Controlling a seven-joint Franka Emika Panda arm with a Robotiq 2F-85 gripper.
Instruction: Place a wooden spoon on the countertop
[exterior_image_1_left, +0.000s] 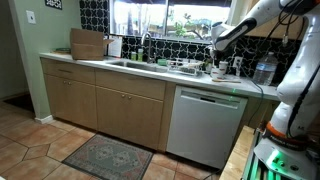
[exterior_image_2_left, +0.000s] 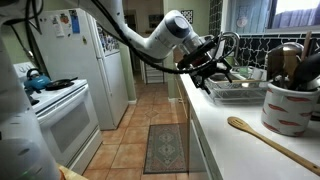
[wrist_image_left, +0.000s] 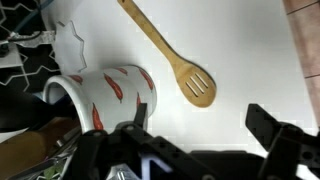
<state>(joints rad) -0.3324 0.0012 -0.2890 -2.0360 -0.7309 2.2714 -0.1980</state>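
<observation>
A wooden slotted spoon (wrist_image_left: 172, 52) lies flat on the pale countertop (wrist_image_left: 240, 60), its head pointing toward my gripper. It also shows in an exterior view (exterior_image_2_left: 272, 141) near the counter's front edge (exterior_image_2_left: 225, 135). My gripper (wrist_image_left: 200, 125) hovers above the counter with its jaws open and empty. In both exterior views the gripper (exterior_image_2_left: 206, 68) (exterior_image_1_left: 218, 62) hangs over the counter (exterior_image_1_left: 150, 70) near the crock. A white crock with red peppers (wrist_image_left: 110, 95) stands beside the spoon.
The crock (exterior_image_2_left: 290, 108) holds several utensils. A dish rack (exterior_image_2_left: 240, 92) sits further along the counter. A cardboard box sits at the far end. A dishwasher (exterior_image_1_left: 205, 120), a rug (exterior_image_1_left: 108, 155), a fridge (exterior_image_2_left: 100, 60) and a stove (exterior_image_2_left: 50, 100) surround the aisle.
</observation>
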